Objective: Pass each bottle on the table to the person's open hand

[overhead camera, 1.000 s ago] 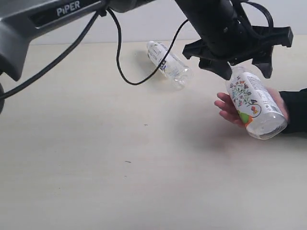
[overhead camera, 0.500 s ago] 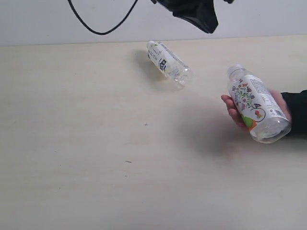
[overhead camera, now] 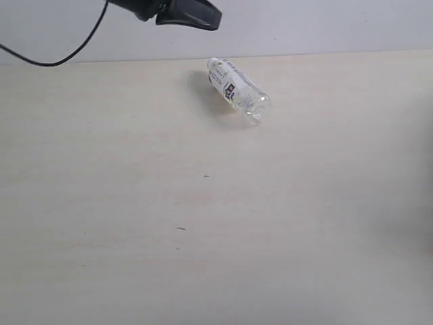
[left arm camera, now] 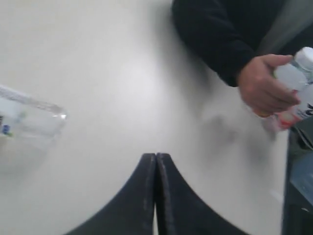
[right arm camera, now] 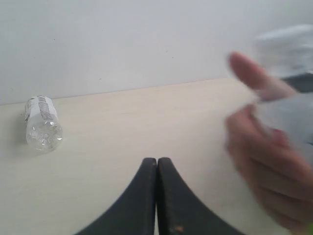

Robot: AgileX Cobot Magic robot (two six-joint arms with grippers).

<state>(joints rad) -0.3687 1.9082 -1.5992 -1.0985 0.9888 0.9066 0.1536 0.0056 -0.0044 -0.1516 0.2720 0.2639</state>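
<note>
Next, spread the left fingers, pressed together and empty like the right fingers. Straddle the lying bottle mid-body; clamp gently.

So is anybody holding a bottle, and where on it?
The person's hand grips a white-capped bottle around its middle. The robot's left hand and right hand are shut, empty.

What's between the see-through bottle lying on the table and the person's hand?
Nothing. In the left wrist view only bare pale beige tabletop lies between the lying clear plastic bottle and the person's hand.
</note>
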